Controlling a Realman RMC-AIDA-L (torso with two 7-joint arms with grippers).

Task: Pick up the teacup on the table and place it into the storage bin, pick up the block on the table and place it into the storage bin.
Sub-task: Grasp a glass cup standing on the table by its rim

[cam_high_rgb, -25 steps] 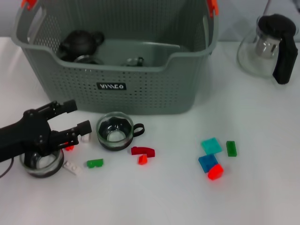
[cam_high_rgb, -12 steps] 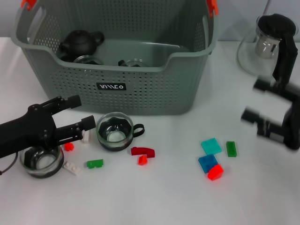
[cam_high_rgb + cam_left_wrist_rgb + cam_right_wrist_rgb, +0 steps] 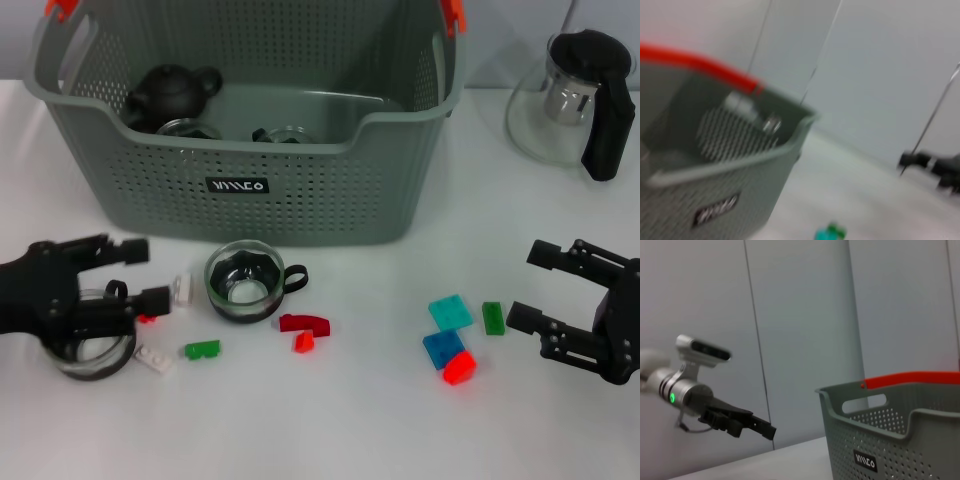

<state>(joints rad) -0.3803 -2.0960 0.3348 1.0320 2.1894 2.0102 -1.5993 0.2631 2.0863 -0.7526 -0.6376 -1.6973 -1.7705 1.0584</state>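
A glass teacup (image 3: 245,280) with a black handle stands just in front of the storage bin (image 3: 300,190). A second teacup (image 3: 90,348) sits at the left, partly under my left gripper (image 3: 140,272), which is open and holds nothing. Small blocks lie nearby: a red arch (image 3: 305,322), a green one (image 3: 202,349) and a white one (image 3: 153,357). On the right my right gripper (image 3: 525,286) is open beside a teal block (image 3: 451,311), a green block (image 3: 493,317), a blue block (image 3: 441,347) and a red block (image 3: 460,367). In the right wrist view the storage bin (image 3: 900,440) shows, with the left gripper (image 3: 737,423) far off.
Inside the bin sit a black teapot (image 3: 172,90) and glass cups (image 3: 285,133). A glass teapot (image 3: 575,100) with a black handle stands at the back right. The left wrist view shows the bin (image 3: 715,165) close by and a greenish block (image 3: 830,232).
My left gripper has drawn back to the left, away from the middle teacup. My right arm has come into view and lowered beside the blocks on the right.
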